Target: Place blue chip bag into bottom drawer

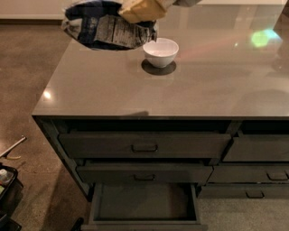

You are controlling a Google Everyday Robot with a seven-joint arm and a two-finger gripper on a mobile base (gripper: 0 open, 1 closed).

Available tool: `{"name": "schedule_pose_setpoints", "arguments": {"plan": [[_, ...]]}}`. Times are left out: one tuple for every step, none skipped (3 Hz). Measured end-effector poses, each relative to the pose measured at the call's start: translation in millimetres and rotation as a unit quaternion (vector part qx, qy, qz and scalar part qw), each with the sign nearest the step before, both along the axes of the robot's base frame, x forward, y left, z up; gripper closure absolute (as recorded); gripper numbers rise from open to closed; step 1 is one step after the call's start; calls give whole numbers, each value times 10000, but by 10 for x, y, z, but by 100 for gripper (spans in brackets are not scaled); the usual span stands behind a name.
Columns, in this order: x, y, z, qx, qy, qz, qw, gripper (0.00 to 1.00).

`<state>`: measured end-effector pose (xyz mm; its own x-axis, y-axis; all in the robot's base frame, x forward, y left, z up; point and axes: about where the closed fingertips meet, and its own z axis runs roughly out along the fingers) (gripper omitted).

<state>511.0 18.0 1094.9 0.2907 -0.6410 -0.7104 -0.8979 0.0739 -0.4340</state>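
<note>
One gripper (pixel 137 11) at the top edge has its jaws clamped on the bag (pixel 106 29), which hangs in the air over the bench's (pixel 135 90) far left, beside the bowl (pixel 160 52). The bag's long axis runs left to right and its printed panel faces the camera. The bottom drawer (pixel 144 203) stands open.

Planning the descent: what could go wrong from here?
The gripper holds the blue chip bag by its upper edge above the counter; the foil might slip. The white bowl sits nearby below; a low swing could knock it. The open bottom drawer lies under two drawer fronts the bag could snag.
</note>
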Motion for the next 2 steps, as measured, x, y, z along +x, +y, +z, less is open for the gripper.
{"name": "schedule_pose_setpoints", "arguments": {"plan": [[-302, -203, -142, 306, 305, -842, 9955, 100], [-480, -687, -769, 175, 1000, -1920, 9761, 100]]}}
